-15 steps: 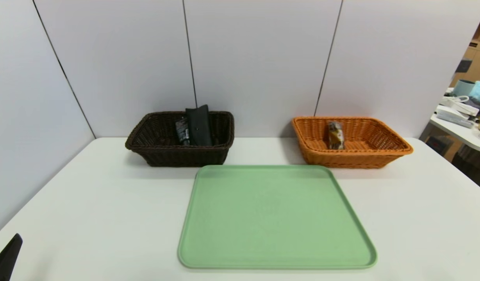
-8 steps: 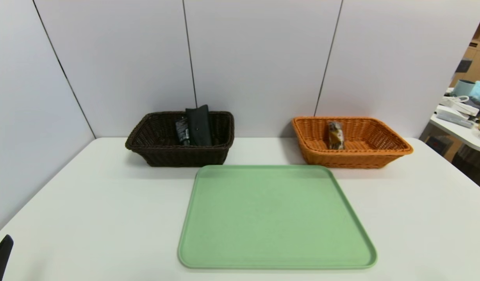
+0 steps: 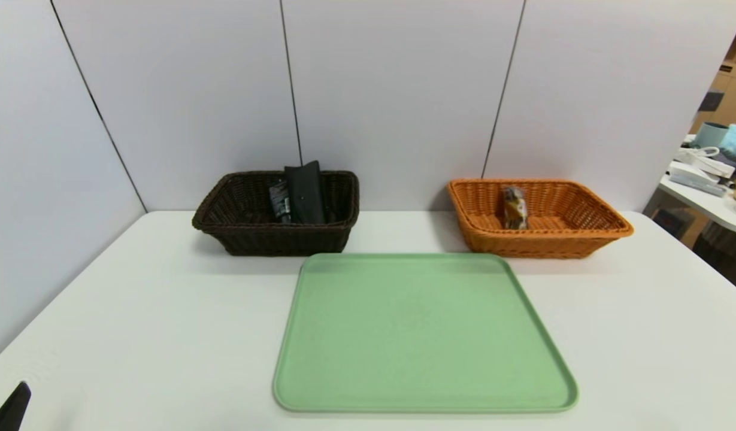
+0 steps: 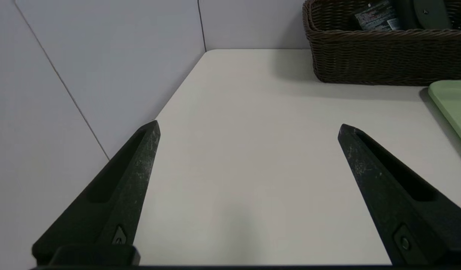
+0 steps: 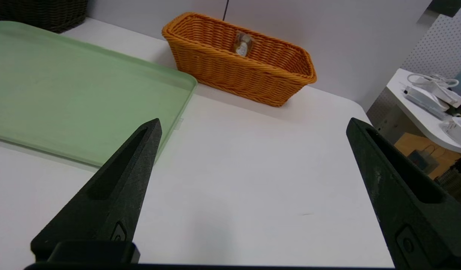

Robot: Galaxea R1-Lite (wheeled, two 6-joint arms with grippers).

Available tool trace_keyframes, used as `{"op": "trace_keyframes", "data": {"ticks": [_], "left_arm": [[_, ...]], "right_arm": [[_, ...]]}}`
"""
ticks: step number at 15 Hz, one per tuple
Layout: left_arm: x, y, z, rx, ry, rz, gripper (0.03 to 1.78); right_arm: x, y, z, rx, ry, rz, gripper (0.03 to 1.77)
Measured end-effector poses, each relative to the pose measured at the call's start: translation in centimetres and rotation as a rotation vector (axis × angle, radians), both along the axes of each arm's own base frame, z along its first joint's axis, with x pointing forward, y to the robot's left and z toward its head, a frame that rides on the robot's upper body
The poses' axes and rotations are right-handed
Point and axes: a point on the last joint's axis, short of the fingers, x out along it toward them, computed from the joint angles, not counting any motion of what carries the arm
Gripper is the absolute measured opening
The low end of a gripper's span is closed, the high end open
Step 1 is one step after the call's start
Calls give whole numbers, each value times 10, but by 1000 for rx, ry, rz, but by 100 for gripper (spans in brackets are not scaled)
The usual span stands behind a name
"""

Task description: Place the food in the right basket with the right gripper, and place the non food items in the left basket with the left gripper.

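2 wide-open, unladen grippers, left (image 4: 249,123) and right (image 5: 254,120), over white table (image 3: 164,299), pale wall panels (image 3: 397,90) behind

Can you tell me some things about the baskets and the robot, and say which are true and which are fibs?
1. The snack bar is in the orange basket. True.
2. The black tube is on the green tray. False: it is in the dark brown basket.
3. The left pincer is open. True.
4. The right pincer holds the glasses case. False: it holds nothing; the case is in the dark brown basket.
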Motion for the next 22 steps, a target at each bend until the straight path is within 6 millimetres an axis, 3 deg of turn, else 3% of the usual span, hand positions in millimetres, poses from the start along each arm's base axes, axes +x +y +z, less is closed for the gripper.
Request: {"op": "trace_keyframes", "data": {"ticks": [10,22], "left_arm": [[-14,-2,-14,-15,6,-67,169],[-33,-4,-44,-7,70,-204,169]], "right_arm": [[-1,0,-2,1,-14,-4,170],[1,-2,-10,16,5,-86,170]]}}
